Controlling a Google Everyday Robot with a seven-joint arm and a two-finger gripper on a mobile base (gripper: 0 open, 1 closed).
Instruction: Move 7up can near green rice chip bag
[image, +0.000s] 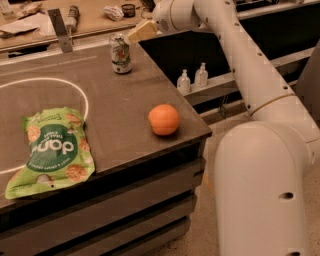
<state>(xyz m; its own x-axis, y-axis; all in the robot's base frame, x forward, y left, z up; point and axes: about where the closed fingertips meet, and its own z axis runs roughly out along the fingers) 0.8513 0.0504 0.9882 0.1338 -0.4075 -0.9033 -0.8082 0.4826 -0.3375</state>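
Observation:
The 7up can (120, 53) stands upright near the far right edge of the dark table (115, 110). The green rice chip bag (51, 150) lies flat at the table's front left. My gripper (137, 34) reaches in from the right on the white arm (235, 55). It hovers just right of the can's top, close to it, with nothing seen in it.
A round orange fruit (164, 119) sits near the table's front right corner. A white circle line (60, 82) is marked on the tabletop. Two small bottles (192, 79) stand on a lower shelf to the right. A cluttered counter (75, 15) runs behind.

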